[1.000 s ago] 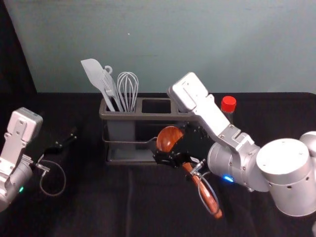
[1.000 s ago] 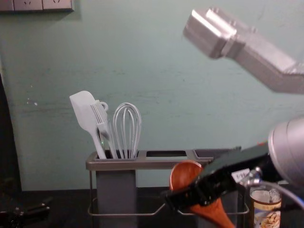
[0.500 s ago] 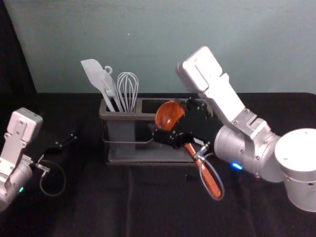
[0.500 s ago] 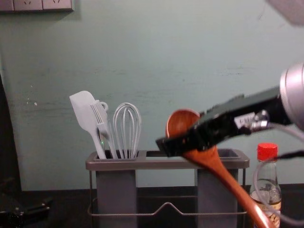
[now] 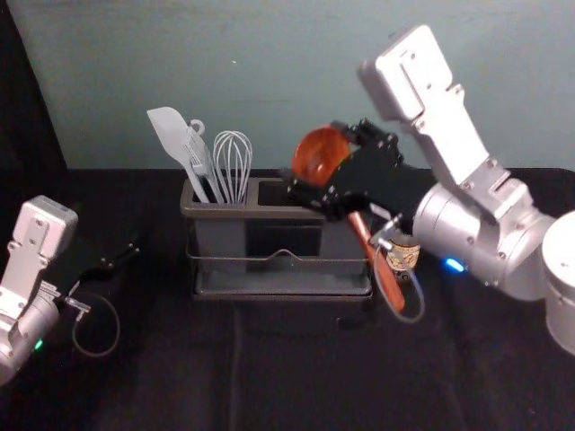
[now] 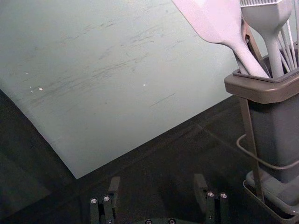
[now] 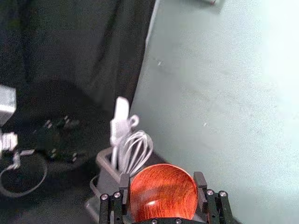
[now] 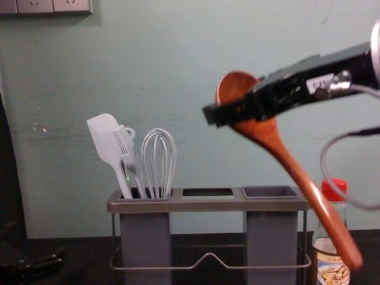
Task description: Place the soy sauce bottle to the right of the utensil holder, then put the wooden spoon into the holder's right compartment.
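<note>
I work over one black-covered table (image 5: 162, 377), whose far edge meets one pale green wall (image 8: 202, 53). One utensil holder (image 8: 205, 205) stands on it, with three openings along its top rim and two cups, one hanging at the left end and one at the right (image 8: 271, 237). In the chest view, the right cup's mouth shows rimmed all round.

My right gripper (image 5: 314, 153) is closed on one wooden spoon (image 8: 314, 200), one finger on each side of its bowl. I hold the bowl well above the holder's rim; the handle slants down toward the right, its end out past the holder's right edge. In the chest view, air shows between the spoon's bowl and that rim, and the handle crosses in front of the one soy sauce bottle (image 8: 332, 267). The bottle stands upright just beside the holder's right end, red cap (image 8: 334, 187) on.

My left gripper (image 5: 121, 259) is parked to the left of the holder, fingers spread with nothing between them; a stretch of black cloth runs from it to the holder's left edge.

Four utensils lean in the left cup: one spatula (image 8: 105, 138), one whisk (image 8: 158, 154), one brush (image 8: 126, 145) and one ring-ended piece (image 8: 130, 132).
</note>
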{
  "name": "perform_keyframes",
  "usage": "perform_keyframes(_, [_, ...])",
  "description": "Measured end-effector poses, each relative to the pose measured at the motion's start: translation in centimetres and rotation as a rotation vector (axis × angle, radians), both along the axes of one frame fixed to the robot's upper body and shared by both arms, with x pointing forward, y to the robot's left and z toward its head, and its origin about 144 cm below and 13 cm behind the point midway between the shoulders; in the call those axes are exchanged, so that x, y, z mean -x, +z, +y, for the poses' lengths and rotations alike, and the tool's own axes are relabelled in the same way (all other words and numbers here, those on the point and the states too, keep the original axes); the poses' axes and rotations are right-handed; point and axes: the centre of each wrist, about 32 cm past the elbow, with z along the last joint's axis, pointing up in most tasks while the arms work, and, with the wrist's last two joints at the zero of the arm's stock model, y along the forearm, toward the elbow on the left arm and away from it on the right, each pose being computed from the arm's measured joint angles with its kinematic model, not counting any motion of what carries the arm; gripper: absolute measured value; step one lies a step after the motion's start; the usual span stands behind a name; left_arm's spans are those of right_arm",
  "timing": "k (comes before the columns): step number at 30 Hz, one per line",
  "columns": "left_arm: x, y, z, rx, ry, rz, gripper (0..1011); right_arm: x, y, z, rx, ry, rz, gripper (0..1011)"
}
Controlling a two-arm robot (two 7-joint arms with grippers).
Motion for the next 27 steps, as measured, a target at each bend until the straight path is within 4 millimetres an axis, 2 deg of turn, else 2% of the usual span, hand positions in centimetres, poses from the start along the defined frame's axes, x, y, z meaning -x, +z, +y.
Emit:
perform_keyframes(8, [0.0,0.0,0.0,0.0,0.0,0.0,1011,-2.3,0.6,-1.3,-0.085,0.007,-0.061,839])
perform_keyframes(11, [0.0,0.0,0.0,0.0,0.0,0.0,1011,-3.8,0.9,-1.5,-0.126,0.02,-0.086,838])
perform_keyframes(17, [0.0,0.0,0.0,0.0,0.0,0.0,1012,-6.0,1.3,-1.1,-0.16,0.022,-0.118,838])
perform_keyframes(27, [0.0,0.0,0.0,0.0,0.0,0.0,1011,-8.5,1.7,0.1,-0.14,0.003,-0.129,838])
